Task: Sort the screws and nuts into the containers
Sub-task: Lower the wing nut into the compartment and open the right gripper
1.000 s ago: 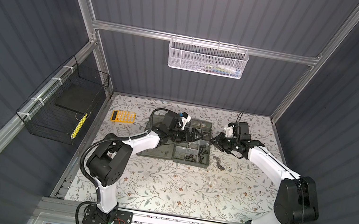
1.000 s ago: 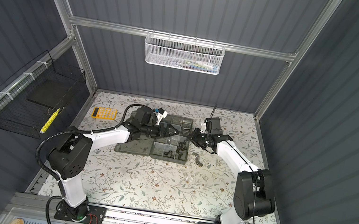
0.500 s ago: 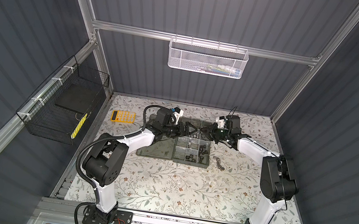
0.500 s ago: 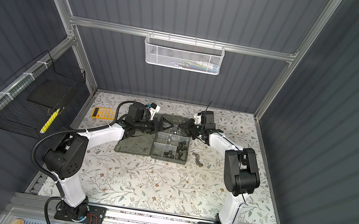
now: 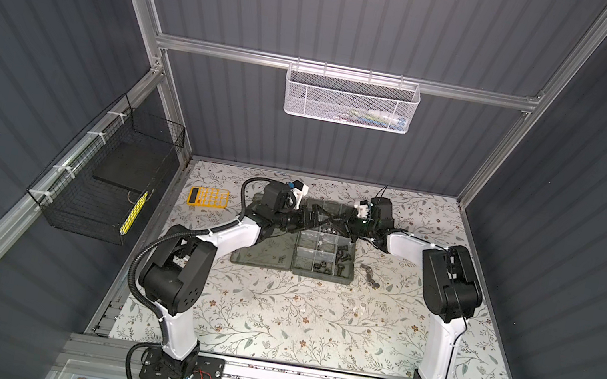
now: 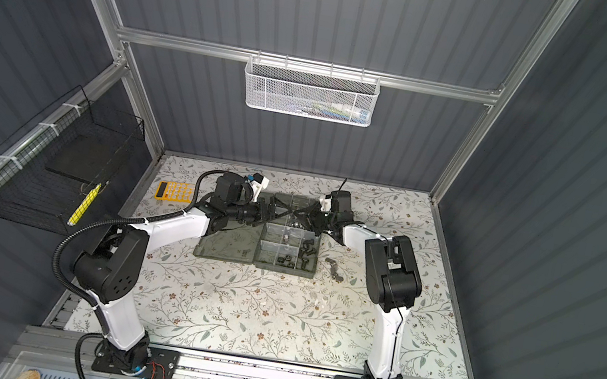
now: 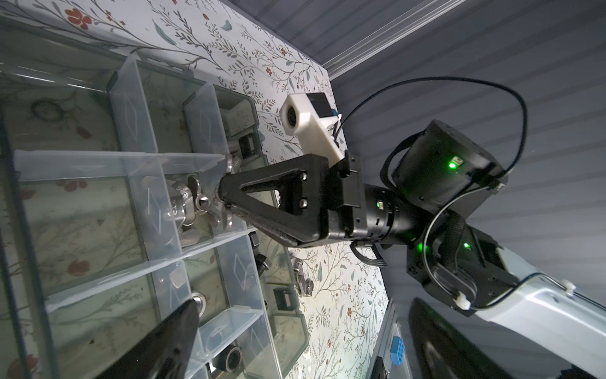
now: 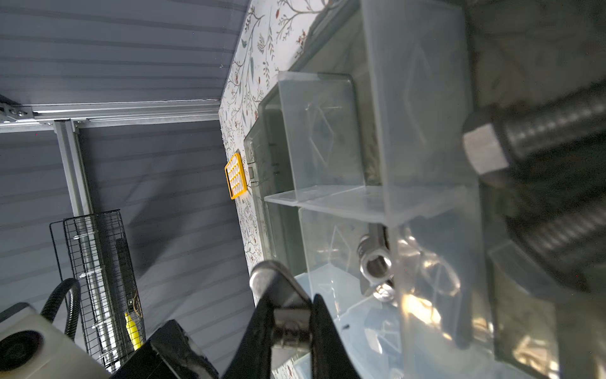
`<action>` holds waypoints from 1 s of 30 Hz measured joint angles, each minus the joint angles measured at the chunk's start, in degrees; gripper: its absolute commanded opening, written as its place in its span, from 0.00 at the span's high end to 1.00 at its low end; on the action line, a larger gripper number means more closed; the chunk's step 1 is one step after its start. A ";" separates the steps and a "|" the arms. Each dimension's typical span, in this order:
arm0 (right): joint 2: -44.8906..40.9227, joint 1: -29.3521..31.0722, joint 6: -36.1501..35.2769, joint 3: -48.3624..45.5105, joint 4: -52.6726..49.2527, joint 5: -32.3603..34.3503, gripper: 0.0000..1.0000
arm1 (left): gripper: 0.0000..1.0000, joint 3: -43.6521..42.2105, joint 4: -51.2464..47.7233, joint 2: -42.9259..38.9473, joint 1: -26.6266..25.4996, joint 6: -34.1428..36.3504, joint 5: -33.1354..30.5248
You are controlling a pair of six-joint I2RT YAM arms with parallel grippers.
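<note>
The organizer case lies open, its divided containers [image 5: 326, 251] [image 6: 289, 249] to the right of its flat lid [image 5: 260, 254]. My right gripper [image 8: 290, 315] [image 7: 224, 201] is shut on a silver winged nut [image 8: 267, 275] and hangs over a far cell holding more silver nuts [image 7: 193, 200] [image 8: 373, 262]. Dark threaded screws [image 8: 541, 131] lie close by. My left gripper [image 7: 301, 341] is open and empty, facing the right gripper [image 5: 338, 222] over the case's far end. Black screws [image 5: 343, 254] and nuts [image 5: 321, 267] sit in the nearer cells.
Loose metal pieces [image 5: 369, 276] [image 7: 303, 282] lie on the floral cloth right of the case. A yellow calculator [image 5: 208, 197] sits at far left. A white mesh basket [image 5: 349, 99] hangs on the back wall, a black wire basket [image 5: 105, 181] on the left wall.
The right arm has folded in and its gripper has moved left from beside the case to over the far cells. The left gripper drew back a little toward the far left.
</note>
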 measured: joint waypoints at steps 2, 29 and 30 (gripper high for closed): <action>0.72 0.00 0.28 0.07 0.48 0.04 0.80 | 0.00 0.00 0.00 0.00 0.00 -0.02 0.00; 1.42 0.02 0.37 0.20 0.92 1.68 0.65 | 0.00 -0.11 0.33 0.00 0.00 -0.61 0.02; 1.38 0.02 0.11 0.26 0.74 1.70 0.64 | 0.00 -0.11 0.42 0.00 0.00 -0.61 0.04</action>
